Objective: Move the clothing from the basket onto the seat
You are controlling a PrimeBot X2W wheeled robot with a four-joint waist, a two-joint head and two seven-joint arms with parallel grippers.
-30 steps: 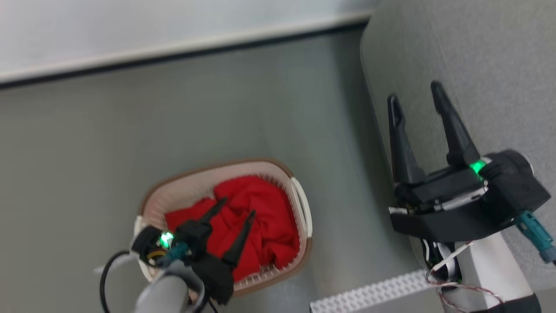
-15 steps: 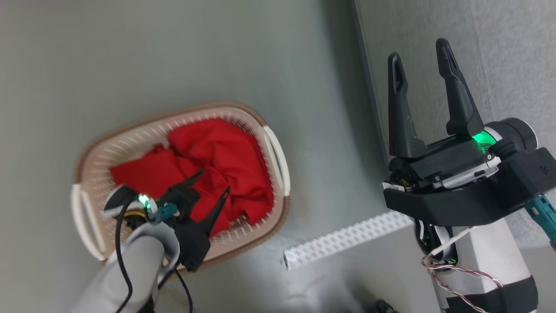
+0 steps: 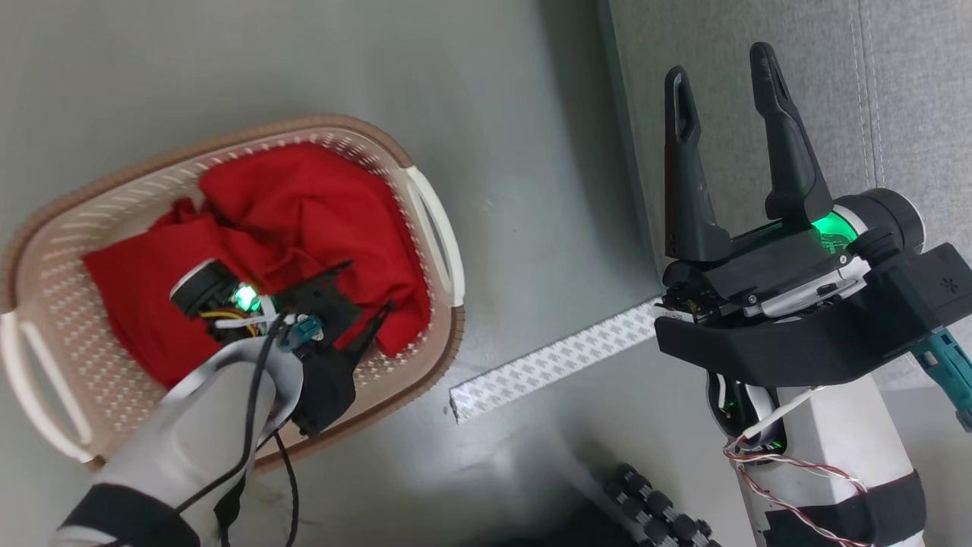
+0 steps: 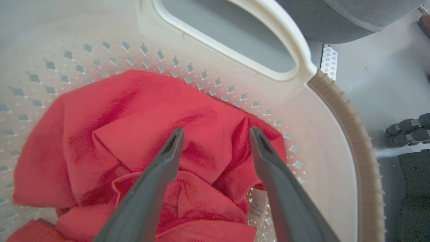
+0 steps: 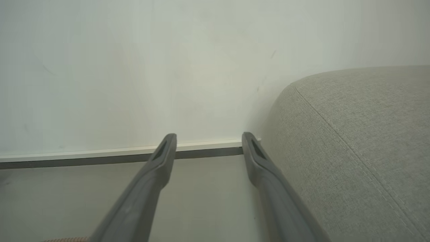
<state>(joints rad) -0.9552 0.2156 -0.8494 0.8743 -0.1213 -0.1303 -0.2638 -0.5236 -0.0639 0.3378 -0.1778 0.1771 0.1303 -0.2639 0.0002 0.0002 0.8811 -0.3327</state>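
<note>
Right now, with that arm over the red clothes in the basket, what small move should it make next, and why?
Probably lower the left gripper a little and close it. Its fingers stand open over a raised fold of the clothing, which lies bunched in the basket, and nothing is gripped yet.

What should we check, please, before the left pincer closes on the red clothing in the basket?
1. Left pincer open: ok, jaws wide apart.
2. Aimed at the clothing: ok, its fingers straddle a raised fold.
3. Fingers pressing into the cloth: cannot tell.
4. Clothing inside the basket, nothing draped over the rim: ok.
5. Right pincer out of the way: ok, open, holding nothing, up by the seat.
</note>
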